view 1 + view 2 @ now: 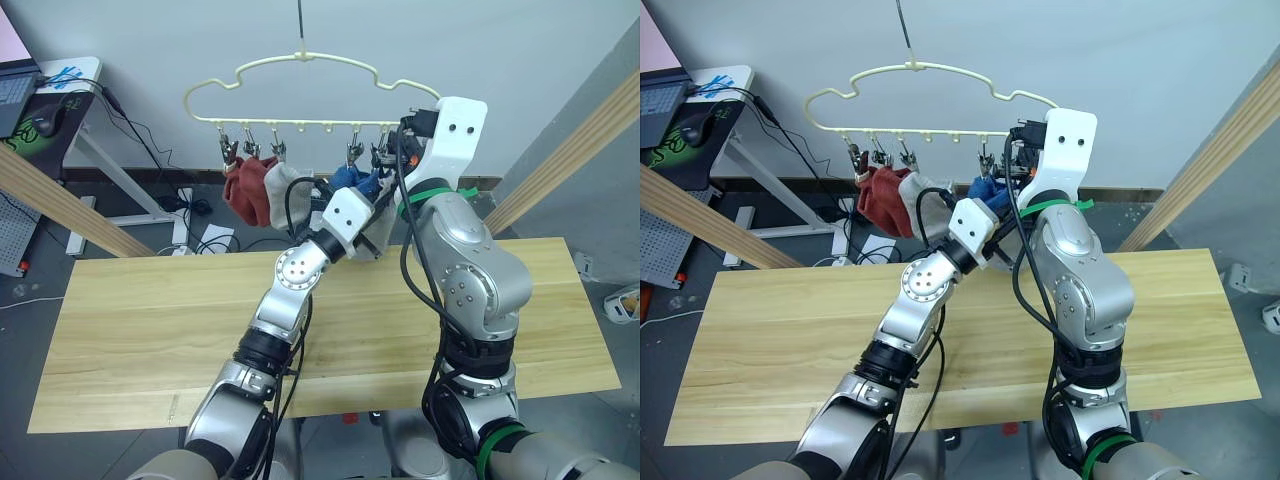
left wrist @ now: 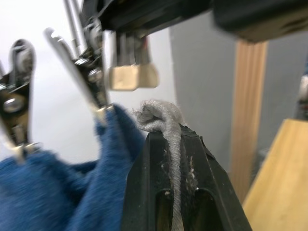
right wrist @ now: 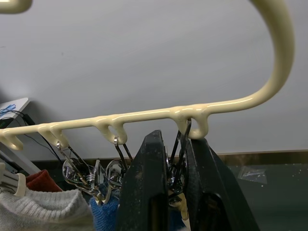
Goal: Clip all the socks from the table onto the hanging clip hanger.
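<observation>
- A laptop (image 1: 15, 95) sits on a side desk at the far left, behind the table (image 1: 130, 330), whose pale wood planks run across the front of the scene.
- The clip hanger (image 1: 300, 75) hangs above the table's far edge, its row of metal clips pointing down.
- On the hanger's left side, a rust-red sock (image 1: 245, 190) hangs from the clips, with a light grey sock (image 1: 283, 185) just beside it on its right.
- The left gripper (image 2: 173, 144) is raised under the right half of the hanger; its black fingers are pressed together on the bunched edge of a second grey sock (image 2: 161, 115).
- That pinched grey edge sits just below a clip, next to a blue sock (image 2: 57, 187) that already hangs from the neighbouring clips.
- In the head views the blue sock (image 1: 350, 180) shows between the two arms, partly hidden by them.
- The right gripper (image 3: 168, 183) is up at the hanger's right end, its fingers pinching the last clip (image 3: 179, 159) in the row, right under the yellow wire.
- Whether that clip's tip is held apart is hard to say, since the fingers cover it.
</observation>
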### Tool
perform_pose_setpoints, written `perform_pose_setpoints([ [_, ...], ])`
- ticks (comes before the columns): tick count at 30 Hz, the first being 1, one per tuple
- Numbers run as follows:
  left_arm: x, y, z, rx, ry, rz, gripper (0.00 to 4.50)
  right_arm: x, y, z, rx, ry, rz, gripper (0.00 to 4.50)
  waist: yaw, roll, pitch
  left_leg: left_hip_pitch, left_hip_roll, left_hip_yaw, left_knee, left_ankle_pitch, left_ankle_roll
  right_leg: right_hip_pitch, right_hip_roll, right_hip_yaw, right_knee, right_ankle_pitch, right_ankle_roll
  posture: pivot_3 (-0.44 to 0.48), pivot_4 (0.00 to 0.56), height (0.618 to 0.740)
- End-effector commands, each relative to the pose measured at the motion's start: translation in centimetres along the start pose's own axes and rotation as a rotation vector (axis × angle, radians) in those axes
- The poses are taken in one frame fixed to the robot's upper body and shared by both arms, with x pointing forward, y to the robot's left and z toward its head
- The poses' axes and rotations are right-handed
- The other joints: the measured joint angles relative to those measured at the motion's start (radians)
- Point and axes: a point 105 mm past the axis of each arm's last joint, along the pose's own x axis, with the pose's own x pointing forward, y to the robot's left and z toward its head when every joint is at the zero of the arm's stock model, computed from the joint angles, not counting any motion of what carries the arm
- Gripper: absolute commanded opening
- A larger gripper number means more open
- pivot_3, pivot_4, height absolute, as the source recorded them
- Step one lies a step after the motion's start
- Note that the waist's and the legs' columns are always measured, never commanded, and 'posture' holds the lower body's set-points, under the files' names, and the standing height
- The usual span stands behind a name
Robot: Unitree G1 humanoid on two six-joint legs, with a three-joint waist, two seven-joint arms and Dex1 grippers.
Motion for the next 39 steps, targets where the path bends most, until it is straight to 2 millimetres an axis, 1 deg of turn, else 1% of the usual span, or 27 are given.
perform_pose_setpoints([
  [1, 0.5, 0.4, 1.6, 0.043, -0.070, 0.032, 0.00, -0.7, 1.4, 2.1, 0.045, -0.078, 0.055, 0.11, 0.000, 0.000, 0.000, 0.000, 0.000, 0.000, 0.000, 0.000, 0.000, 0.000, 0.000, 0.000, 0.000, 0.000, 0.000, -0.183, 0.341, 0.740],
  [5, 0.7, 0.5, 2.1, 0.053, -0.090, 0.039, 0.00, -0.7, 1.5, 2.0, 0.045, -0.075, 0.057, 0.11, 0.000, 0.000, 0.000, 0.000, 0.000, 0.000, 0.000, 0.000, 0.000, 0.000, 0.000, 0.000, 0.000, 0.000, 0.000, -0.183, 0.340, 0.740],
  [11, 0.9, -0.2, 2.4, 0.078, -0.101, 0.001, 0.00, -0.7, 1.7, 1.9, 0.049, -0.072, 0.061, 0.11, 0.000, 0.000, 0.000, 0.000, 0.000, 0.000, 0.000, 0.000, 0.000, 0.000, 0.000, 0.000, 0.000, 0.000, 0.000, -0.183, 0.340, 0.740],
  [14, 1.1, -0.5, 2.2, 0.077, -0.084, -0.017, 0.00, -0.8, 1.7, 1.9, 0.053, -0.073, 0.063, 0.11, 0.000, 0.000, 0.000, 0.000, 0.000, 0.000, 0.000, 0.000, 0.000, 0.000, 0.000, 0.000, 0.000, 0.000, 0.000, -0.183, 0.340, 0.740],
  [17, 1.1, -0.7, 1.5, 0.077, -0.053, -0.027, 0.00, -0.8, 1.8, 1.9, 0.054, -0.073, 0.065, 0.11, 0.000, 0.000, 0.000, 0.000, 0.000, 0.000, 0.000, 0.000, 0.000, 0.000, 0.000, 0.000, 0.000, 0.000, 0.000, -0.186, 0.343, 0.740],
  [24, 1.6, -0.1, 2.0, 0.083, -0.063, 0.006, 0.00, -0.8, 1.7, 1.8, 0.048, -0.066, 0.062, 0.11, -0.001, 0.000, 0.000, 0.000, 0.000, 0.000, 0.000, 0.000, 0.000, 0.000, 0.000, 0.000, 0.000, 0.000, 0.000, -0.188, 0.345, 0.740],
  [34, 1.7, 0.3, 3.0, 0.086, -0.095, 0.029, 0.00, -0.9, 1.6, 1.7, 0.014, -0.073, 0.061, 0.11, -0.001, 0.000, 0.000, 0.000, 0.000, 0.000, 0.000, 0.000, 0.000, 0.000, 0.000, 0.000, 0.000, 0.000, 0.000, -0.183, 0.347, 0.740],
  [39, 1.5, 0.2, 3.4, 0.085, -0.109, 0.029, 0.00, -0.9, 1.6, 1.7, -0.004, -0.077, 0.061, 0.11, -0.001, 0.000, 0.000, 0.000, 0.000, 0.000, 0.000, 0.000, 0.000, 0.000, 0.000, 0.000, 0.000, 0.000, 0.000, -0.181, 0.347, 0.740],
])
